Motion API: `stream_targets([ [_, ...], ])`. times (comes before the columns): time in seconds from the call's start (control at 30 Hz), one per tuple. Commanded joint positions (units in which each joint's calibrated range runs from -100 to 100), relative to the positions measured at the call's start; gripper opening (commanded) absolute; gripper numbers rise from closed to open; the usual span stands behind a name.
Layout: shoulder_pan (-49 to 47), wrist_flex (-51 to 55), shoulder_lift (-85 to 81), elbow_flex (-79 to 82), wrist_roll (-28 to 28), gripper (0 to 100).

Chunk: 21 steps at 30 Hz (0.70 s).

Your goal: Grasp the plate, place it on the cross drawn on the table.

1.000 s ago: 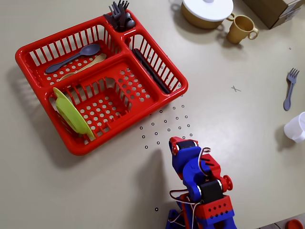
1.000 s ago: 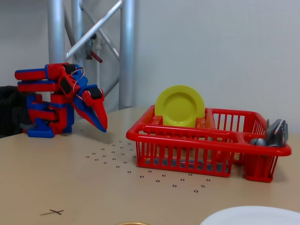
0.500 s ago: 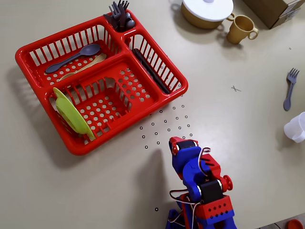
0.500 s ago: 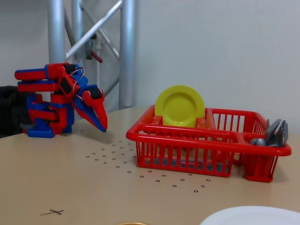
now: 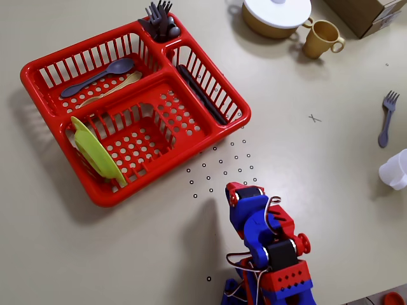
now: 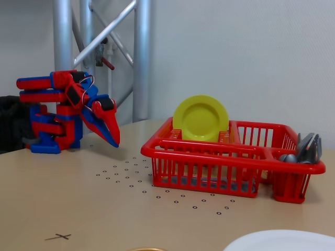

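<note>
Standing upright in the red rack, the plate sits well apart from the clenched, empty end effector.

In the overhead view, the arm's base is cut off by the bottom edge, a white cup by the right edge, and a cardboard box by the top right corner. The gripper is seen from above, but the fixed view shows its jaws shut. In the fixed view, the plate's lower part is hidden by the red rack.

Bright even light, soft shadows on table, sharp focus, blurred near-edge objects
</note>
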Motion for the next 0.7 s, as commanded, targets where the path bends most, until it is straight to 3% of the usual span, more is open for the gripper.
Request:
stream_targets([
  [0.0,-0.35,0.11,-0.68,0.81,0.49,0],
  [0.57,0.15,0.11,-0.68,0.81,0.34,3],
  [0.67,-1.71,0.11,-0.68,0.81,2.05,11],
])
